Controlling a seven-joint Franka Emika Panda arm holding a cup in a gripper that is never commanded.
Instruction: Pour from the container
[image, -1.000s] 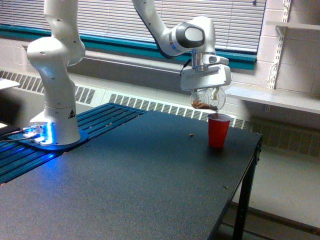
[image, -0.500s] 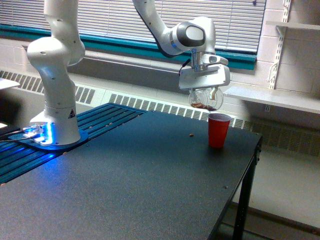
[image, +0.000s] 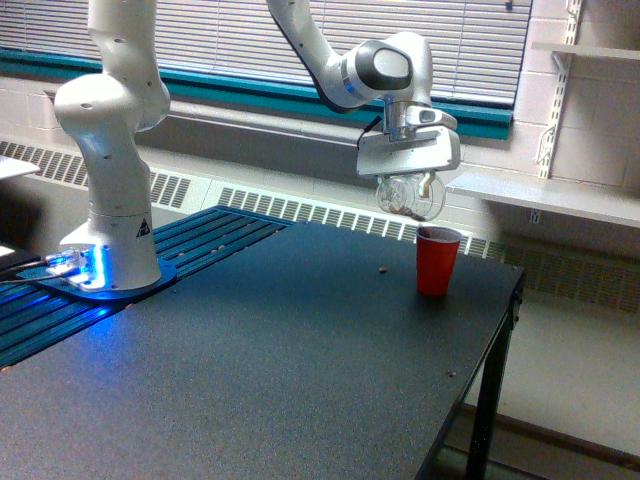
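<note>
Gripping the clear container (image: 410, 196) between closed fingers, the gripper (image: 411, 190) is hanging above and just to the exterior view's left of the red cup (image: 437, 260), which is standing upright on the black table (image: 250, 380).

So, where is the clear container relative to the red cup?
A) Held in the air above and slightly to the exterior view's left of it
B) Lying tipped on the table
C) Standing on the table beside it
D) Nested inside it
A: the gripper holds the clear container in the air, just above the red cup, which stands on the black table.
</note>
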